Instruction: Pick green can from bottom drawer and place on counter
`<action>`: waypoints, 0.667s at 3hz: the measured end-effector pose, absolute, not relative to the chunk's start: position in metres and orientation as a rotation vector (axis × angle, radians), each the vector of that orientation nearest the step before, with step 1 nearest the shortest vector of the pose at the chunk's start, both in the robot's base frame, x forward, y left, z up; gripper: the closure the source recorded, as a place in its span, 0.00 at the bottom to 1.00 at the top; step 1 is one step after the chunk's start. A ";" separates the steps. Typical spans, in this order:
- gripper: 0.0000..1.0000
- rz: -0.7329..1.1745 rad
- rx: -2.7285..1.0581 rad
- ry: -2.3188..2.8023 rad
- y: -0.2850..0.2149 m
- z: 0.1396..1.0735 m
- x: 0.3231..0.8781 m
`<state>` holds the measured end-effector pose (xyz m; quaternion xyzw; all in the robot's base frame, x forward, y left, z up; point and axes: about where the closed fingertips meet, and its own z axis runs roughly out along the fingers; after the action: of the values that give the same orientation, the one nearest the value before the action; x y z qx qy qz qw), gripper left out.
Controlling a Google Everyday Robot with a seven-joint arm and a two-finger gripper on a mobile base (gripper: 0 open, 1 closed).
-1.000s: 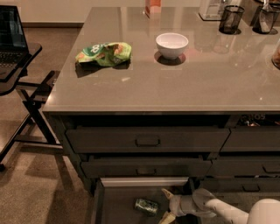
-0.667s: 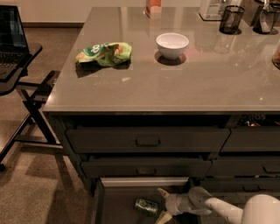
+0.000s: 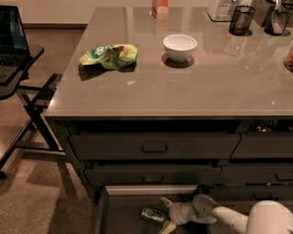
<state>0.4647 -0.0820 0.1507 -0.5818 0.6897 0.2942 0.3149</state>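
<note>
Down at the bottom, the bottom drawer is pulled out under the bench. The green can lies on its side on the dark drawer floor. The gripper is right there at the can's right end, reaching in from the right on the white arm. Its fingers are spread, one showing above the can's end and one below it, not closed on it. The closed drawer front and the one beneath it stand behind the gripper, so the drawer is open from above.

Up top, the bench carries plenty. A crumpled green chip bag sits toward the left. A white bowl sits to its right, well apart from it. Along the far edge there's a black mesh cup, a second dark holder, a pale appliance and an orange object, cut off by the frame. The near half of the bench, straight above the drawer, shows only reflections.

Off to the left, a laptop rests on a dark folding stand, apart from the cabinet. On the right, an upper drawer stands slightly ajar, with small items showing in the gap.
</note>
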 end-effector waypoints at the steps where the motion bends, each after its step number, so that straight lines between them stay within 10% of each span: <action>1: 0.19 0.775 -1.533 1.817 -0.082 0.151 0.465; 2: 0.42 0.775 -1.533 1.817 -0.082 0.151 0.465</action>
<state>0.4647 -0.0820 0.1507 -0.5818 0.6897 0.2943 0.3149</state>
